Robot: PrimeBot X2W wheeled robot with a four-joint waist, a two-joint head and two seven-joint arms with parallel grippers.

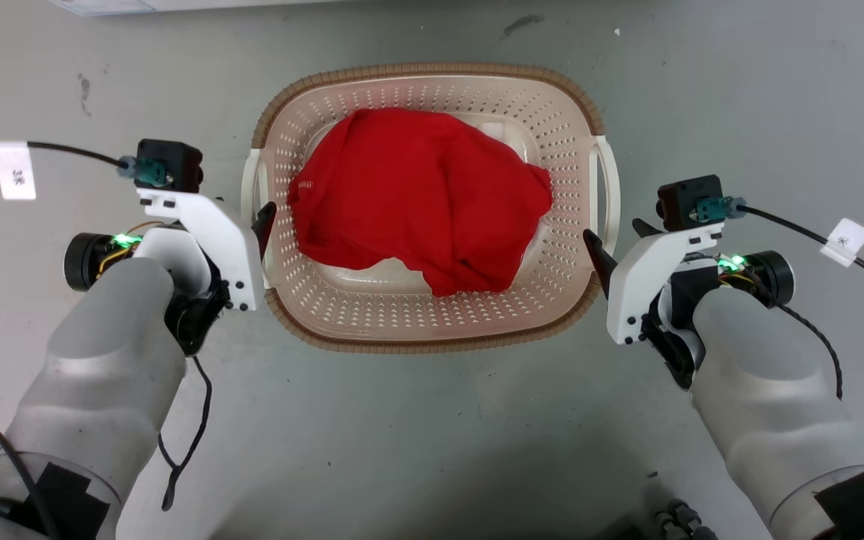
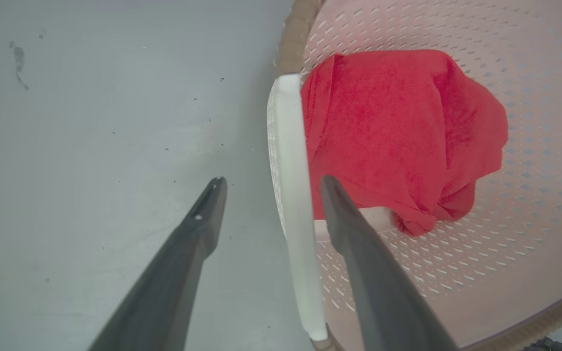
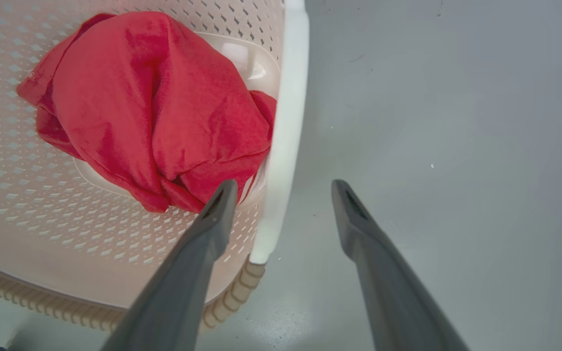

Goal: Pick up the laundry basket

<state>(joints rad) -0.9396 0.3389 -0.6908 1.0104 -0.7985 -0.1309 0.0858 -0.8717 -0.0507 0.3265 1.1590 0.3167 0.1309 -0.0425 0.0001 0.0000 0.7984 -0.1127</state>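
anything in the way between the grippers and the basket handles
Nothing visible. The left gripper, open, has the left handle between its fingers, and the open right gripper the right handle. The red cloth lies inside the basket.

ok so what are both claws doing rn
left claw: open, a finger each side of the laundry basket's left handle, gripping nothing
right claw: open, a finger each side of the right handle, gripping nothing
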